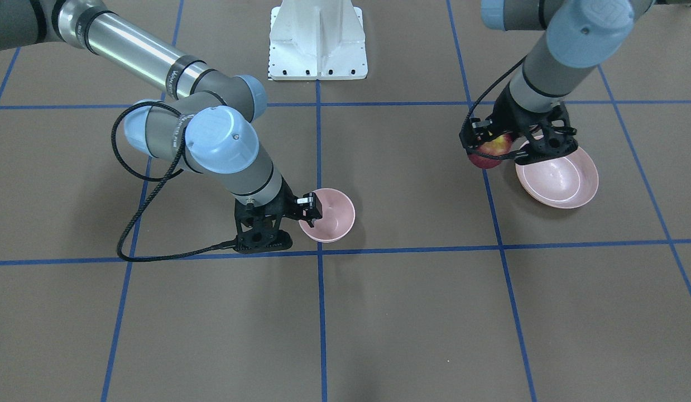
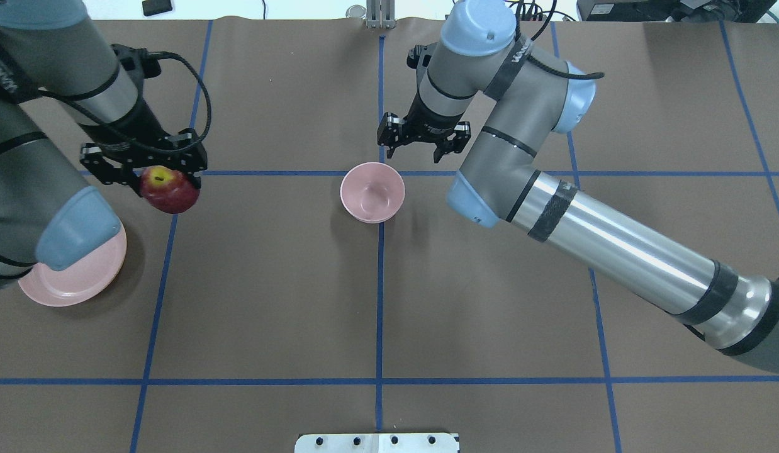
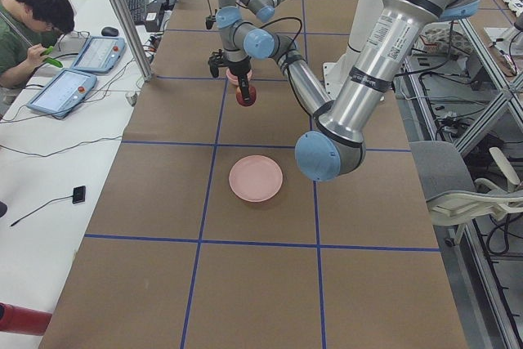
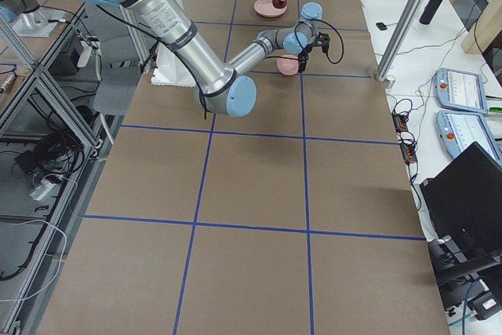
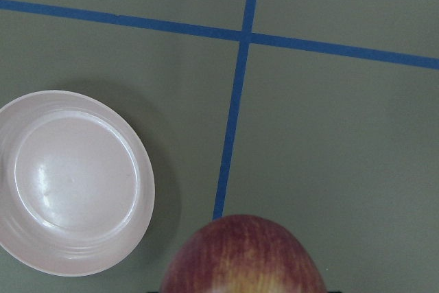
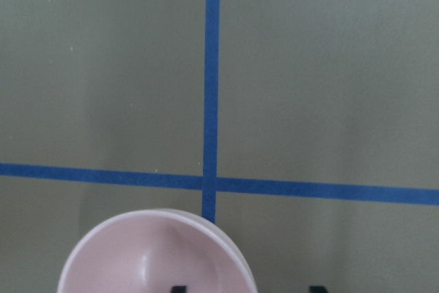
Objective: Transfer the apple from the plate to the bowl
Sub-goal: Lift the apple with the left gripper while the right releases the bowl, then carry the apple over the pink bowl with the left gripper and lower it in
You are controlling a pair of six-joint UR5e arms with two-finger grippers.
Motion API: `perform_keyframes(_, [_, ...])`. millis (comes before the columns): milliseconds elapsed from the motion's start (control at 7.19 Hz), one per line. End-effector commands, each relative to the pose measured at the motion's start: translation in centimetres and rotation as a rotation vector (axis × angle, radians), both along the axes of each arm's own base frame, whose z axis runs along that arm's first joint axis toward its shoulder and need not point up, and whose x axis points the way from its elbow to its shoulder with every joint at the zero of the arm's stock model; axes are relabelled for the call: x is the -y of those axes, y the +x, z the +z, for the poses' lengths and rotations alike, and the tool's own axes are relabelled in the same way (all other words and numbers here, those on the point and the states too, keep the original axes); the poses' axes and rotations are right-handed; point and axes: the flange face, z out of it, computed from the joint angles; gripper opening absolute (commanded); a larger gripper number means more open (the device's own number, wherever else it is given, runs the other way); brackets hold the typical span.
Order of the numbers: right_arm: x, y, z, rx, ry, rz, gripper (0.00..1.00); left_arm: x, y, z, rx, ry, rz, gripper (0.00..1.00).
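Looking down on brown matte table (image 2: 270, 283), gridded with blue tape lines (image 2: 380, 296). Noting white base mount (image 1: 317, 39) at the robot-side edge. Spotting white side bench (image 3: 49, 194) in exterior left view, with seated operator (image 3: 33, 18) and teach pendants (image 3: 65, 91) there. Also noting grey office chair (image 3: 453, 190) on the opposite side and metal frame post (image 3: 122, 14) beside the table.

Seeing left gripper (image 2: 167, 176) clamping apple (image 2: 169, 192) from above, holding it in the air just beside plate (image 2: 75, 283), over a tape line. Seeing plate lying flat on table.

Seeing bowl (image 2: 372, 192) sitting upright near table centre, at a tape crossing, well apart from apple. Catching right gripper (image 2: 416, 151) with jaws spread, gripping nothing, one fingertip over bowl's inside and the other outside its rim. Not managing to tell whether touching the rim.
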Motion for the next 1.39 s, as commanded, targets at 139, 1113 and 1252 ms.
perform_keyframes(139, [2.8, 10.3, 7.8, -0.045, -0.029, 0.011, 1.0, 0.6, 10.1, -8.7, -0.13, -0.038, -0.064, 0.0])
perform_keyframes(1113, [1.5, 24.0, 17.0, -0.162, -0.034, -0.038, 1.0, 4.5, 24.2, -9.4, -0.117, -0.03, -0.101, 0.0])
perform_keyframes(1252, [1.8, 25.1, 17.1, -0.164, -0.039, -0.023, 1.0, 4.5, 25.2, -9.7, -0.106, -0.026, -0.102, 0.0])
